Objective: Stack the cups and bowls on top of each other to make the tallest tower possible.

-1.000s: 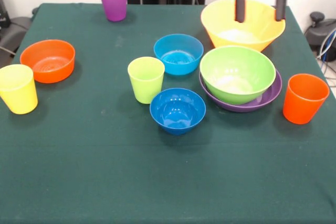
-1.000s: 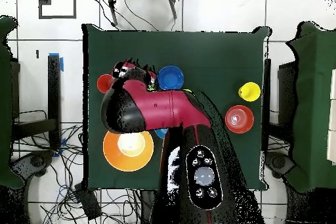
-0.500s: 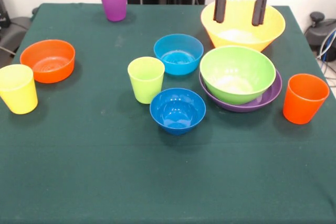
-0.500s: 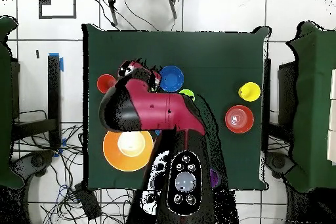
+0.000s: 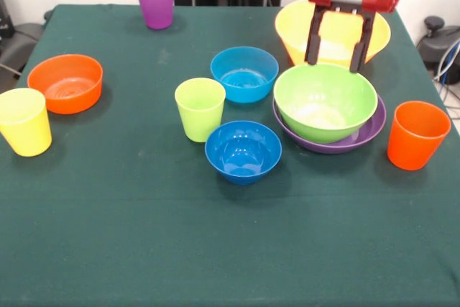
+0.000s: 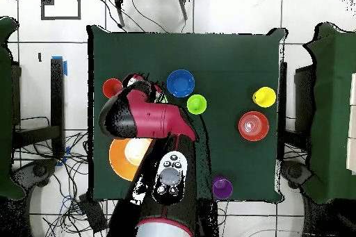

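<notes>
The claw hangs with its two black fingers spread apart and empty, their tips just above the far rim of the lime green bowl. That bowl sits nested inside the purple bowl, whose rim shows around its near side. Right behind the fingers stands the large yellow-orange bowl, partly hidden by the arm's red wrist.

To the left of this pair, the light blue bowl sits close by, with the dark blue bowl nearer the camera and the lime green cup just beside both. The orange cup stands upright at the right side of the green counter, close to the purple bowl's rim. Well away from the claw, the small orange bowl and yellow cup sit at the left edge, and the purple cup stands at the far side.

From overhead, the red arm covers the nested bowls.
</notes>
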Controlling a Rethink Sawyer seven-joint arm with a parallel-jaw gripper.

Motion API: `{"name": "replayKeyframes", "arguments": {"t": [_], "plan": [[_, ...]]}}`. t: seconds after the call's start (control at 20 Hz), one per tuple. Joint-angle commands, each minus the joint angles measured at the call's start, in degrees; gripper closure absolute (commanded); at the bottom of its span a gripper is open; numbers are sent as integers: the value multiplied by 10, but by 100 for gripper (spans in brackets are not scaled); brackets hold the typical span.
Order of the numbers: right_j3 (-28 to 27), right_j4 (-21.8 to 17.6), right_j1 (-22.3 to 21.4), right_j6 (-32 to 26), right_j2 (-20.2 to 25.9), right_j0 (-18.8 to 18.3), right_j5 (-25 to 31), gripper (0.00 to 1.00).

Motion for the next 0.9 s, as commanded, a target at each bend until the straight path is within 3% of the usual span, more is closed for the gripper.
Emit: {"name": "replayKeyframes", "arguments": {"t": [0.05,0.4,0.9], "plan": [[-33,61,87,125,-28,33,-30,0],[-45,106,117,112,-44,52,-53,0],[-4,129,77,110,-18,42,-62,0]]}}
